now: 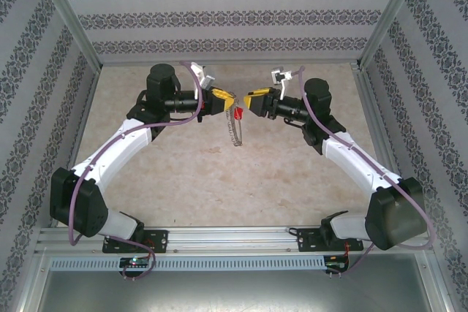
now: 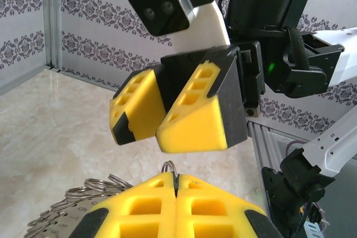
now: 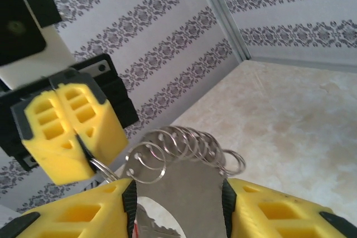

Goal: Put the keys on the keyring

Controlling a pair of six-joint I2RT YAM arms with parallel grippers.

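Evidently, your left gripper (image 1: 231, 101) was clamped on the keyring (image 1: 235, 132) while your right gripper (image 1: 247, 101), at its 3 o'clock, stood with fingers parted.

Both arms are stretching out from their bases and bending inward at the elbows, so the two hands are facing each other at the top of the keyring (image 1: 235, 131). The left arm (image 1: 117, 144) is holding its wrist level and pointing sideways towards the keyring. The left hand (image 2: 176, 185) is pressing its yellow fingers flat together, pinching a small loop at the keyring's upper end. The right arm (image 1: 358, 162) is mirroring that pose from the keyring's other side. The right hand (image 3: 178, 193) is hovering just beside the keyring's top, holding its fingers apart, with its tips pointing at the left hand's closed tips and not touching them.
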